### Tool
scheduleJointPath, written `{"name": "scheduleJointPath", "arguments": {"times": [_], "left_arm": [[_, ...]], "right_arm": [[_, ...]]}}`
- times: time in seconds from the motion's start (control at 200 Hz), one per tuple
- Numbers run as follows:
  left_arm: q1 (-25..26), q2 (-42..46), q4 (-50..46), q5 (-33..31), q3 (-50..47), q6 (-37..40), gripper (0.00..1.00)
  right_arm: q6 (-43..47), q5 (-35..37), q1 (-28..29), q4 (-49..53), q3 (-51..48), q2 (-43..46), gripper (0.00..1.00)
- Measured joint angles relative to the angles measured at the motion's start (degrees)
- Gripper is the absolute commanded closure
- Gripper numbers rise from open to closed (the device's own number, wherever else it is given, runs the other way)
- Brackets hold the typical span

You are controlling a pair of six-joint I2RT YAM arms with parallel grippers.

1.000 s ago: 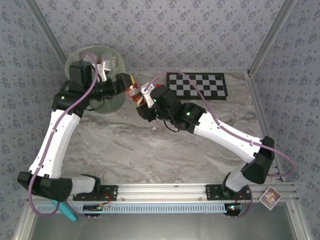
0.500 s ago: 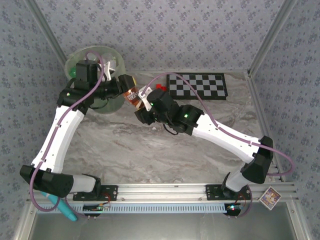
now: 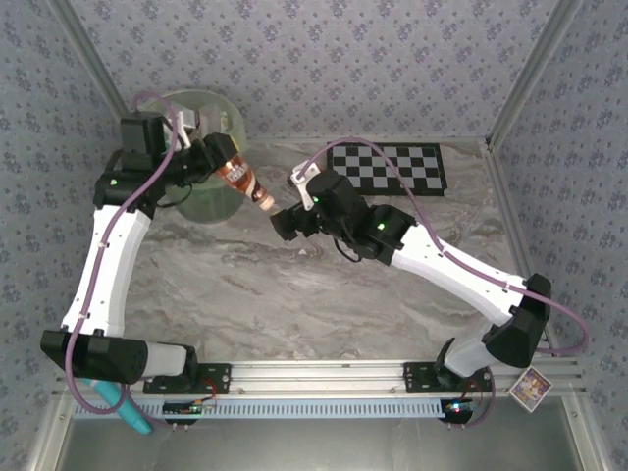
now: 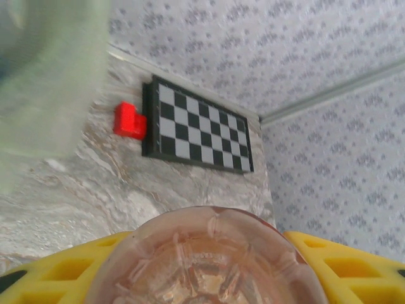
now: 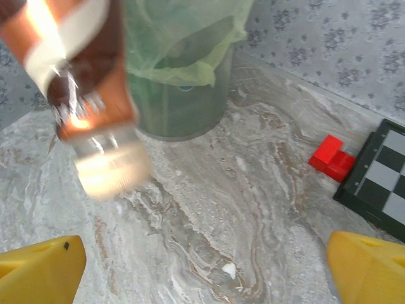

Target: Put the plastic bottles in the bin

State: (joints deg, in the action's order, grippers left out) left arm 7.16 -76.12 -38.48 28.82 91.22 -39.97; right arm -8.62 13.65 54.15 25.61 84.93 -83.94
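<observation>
Item: orange-red bottle [image 3: 245,183], tilted cap-down and off the table, just beside the bin [image 3: 211,199] at the table's far-left corner.
Left gripper [image 3: 220,163]: clamped around the bottle's base end.
Right gripper [image 5: 202,272]: jaws wide, empty, near the cap.
Handling: carry the bottle fully over the rim before loosening, with the right arm clear of it.
</observation>
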Motion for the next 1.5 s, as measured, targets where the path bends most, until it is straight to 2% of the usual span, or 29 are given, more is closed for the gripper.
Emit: {"name": "scheduleJointPath", "arguments": {"times": [0.275,0.475,0.7,0.9,1.04,1.259,1.499], "left_arm": [[-9.2,-1.4,2.5,-3.7,3.8,-2.4,0.44],[-10.4,-4.0,2.6,-11.0,10.5,1.9,0.44],[-9.9,-6.6,2.5,-23.0,16.3,13.9,0.44],[-5.1,-8.2,3.1,-35.2,17.1,28.6,0.43],[-3.0,-10.0,6.5,-40.3,16.5,37.5,0.43],[-2.5,-10.1,19.3,-43.1,7.5,49.6,0.45],[-1.4,-10.1,34.4,-39.9,-1.6,63.3,0.46]], "right_arm": [[-1.4,0.5,-2.7,-1.8,-3.0,3.3,0.01],[-1.7,0.0,-4.5,-2.3,-4.3,3.4,0.01],[-2.1,-2.2,-7.7,-3.5,-4.5,3.4,0.01],[-2.3,-4.9,-10.6,-4.1,-4.8,3.4,0.0],[-2.5,-6.6,-11.9,-4.6,-4.8,3.4,0.01],[-2.5,-8.5,-12.6,-4.4,-4.8,2.6,0.01],[-2.5,-9.3,-13.4,-3.3,-4.0,2.1,0.01]]}}
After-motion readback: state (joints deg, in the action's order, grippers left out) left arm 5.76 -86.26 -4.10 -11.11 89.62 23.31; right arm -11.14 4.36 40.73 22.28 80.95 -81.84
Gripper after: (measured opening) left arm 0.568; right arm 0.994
